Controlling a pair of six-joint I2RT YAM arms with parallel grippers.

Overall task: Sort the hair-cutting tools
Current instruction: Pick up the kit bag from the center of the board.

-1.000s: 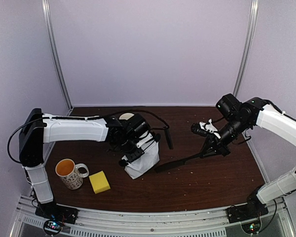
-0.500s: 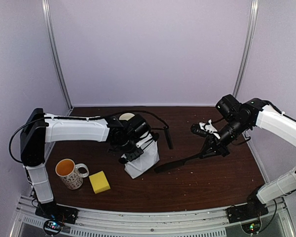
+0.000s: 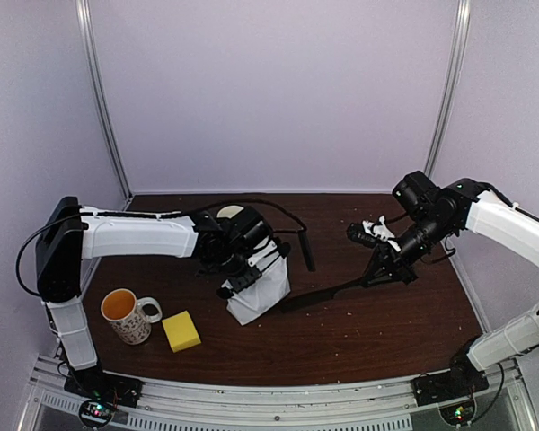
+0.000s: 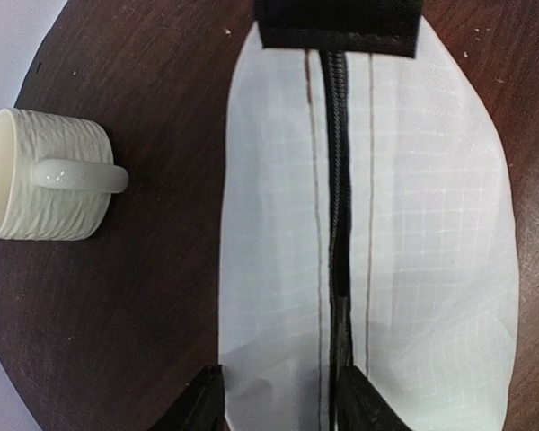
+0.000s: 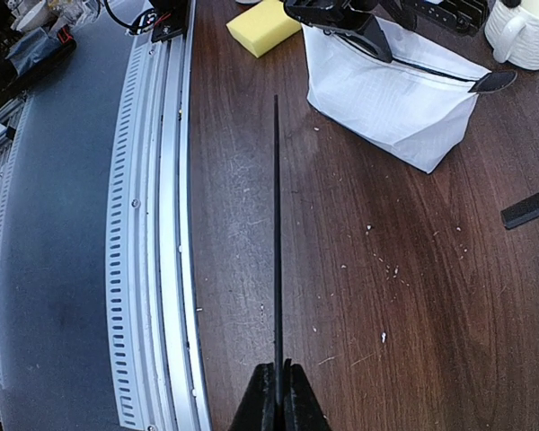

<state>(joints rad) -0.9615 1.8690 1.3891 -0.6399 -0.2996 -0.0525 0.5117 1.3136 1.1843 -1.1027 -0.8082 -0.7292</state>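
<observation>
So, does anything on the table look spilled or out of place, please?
Small pale crumbs lie scattered over the table beside the comb in the right gripper, near the white pouch; nothing else stands out.

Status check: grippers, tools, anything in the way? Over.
Right gripper shut on comb, aimed toward white pouch. Left gripper straddles pouch end, grip unclear. Second comb flat on table. Only crumbs between.

Two combs, two mugs, pouch, sponge
</observation>
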